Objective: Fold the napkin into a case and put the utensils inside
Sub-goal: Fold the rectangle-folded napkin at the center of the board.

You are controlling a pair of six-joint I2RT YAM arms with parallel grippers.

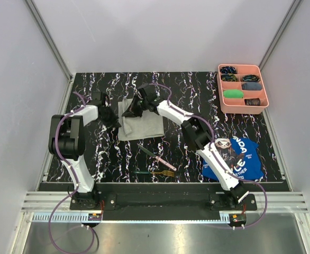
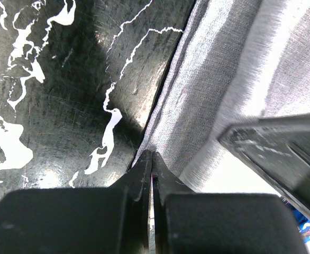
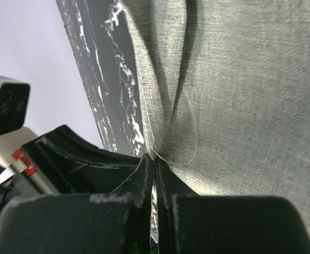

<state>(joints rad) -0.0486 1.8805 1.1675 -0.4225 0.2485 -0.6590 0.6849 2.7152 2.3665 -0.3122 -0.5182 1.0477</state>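
Two arms work one grey napkin (image 1: 142, 124) on the marbled black desk (image 1: 192, 87). The left tool (image 2: 152, 156) is pinched tight on the cloth's left edge, low against the desk. The right tool (image 3: 154, 159) is clamped on a raised pleat near the far left corner, where the fabric bunches into a ridge. Holding the same side at two places likely lets the pair lay that side down flat, the first step toward the case, which has no pocket shape yet.

The napkin lies mid-desk, mostly flat, its far left part lifted and creased. Two utensils wait apart from it toward the near edge. One is a pink-handled knife (image 1: 151, 154), lying at a slant. The other is a green-handled fork (image 1: 156, 172), just nearer the arms. Both seem parked clear of the folding.

One pink tray (image 1: 219, 87) sits at the far right corner. One blue cloth (image 1: 245, 164) lies at the near right, under the right arm.
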